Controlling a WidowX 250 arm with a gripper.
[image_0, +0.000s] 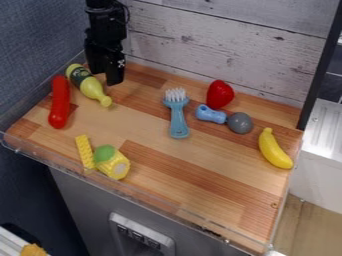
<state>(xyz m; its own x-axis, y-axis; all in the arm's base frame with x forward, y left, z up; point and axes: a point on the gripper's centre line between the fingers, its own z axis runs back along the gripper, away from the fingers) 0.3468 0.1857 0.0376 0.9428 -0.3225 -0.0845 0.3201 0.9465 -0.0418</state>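
Observation:
The black gripper (105, 71) hangs at the upper left of the wooden surface, by the back corner. Nearest to it is a yellow-green toy bottle (93, 90) with a dark label, lying on its side just below and left of it, its neck towards the lower right. I cannot tell whether they touch. Left of the bottle lies a long red sausage-shaped toy (59, 102). A blue brush (178, 117) with white bristles lies near the middle, to the right of the gripper and lower down.
Towards the right are a red strawberry (219, 94), a blue toy piece (211, 114) beside a grey ball (240, 122), and a yellow banana (273, 150). A yellow strip (85, 151) and toy corn (112, 162) lie front left. A clear rim (150, 199) edges the front; a whitewashed wall (220, 52) stands behind.

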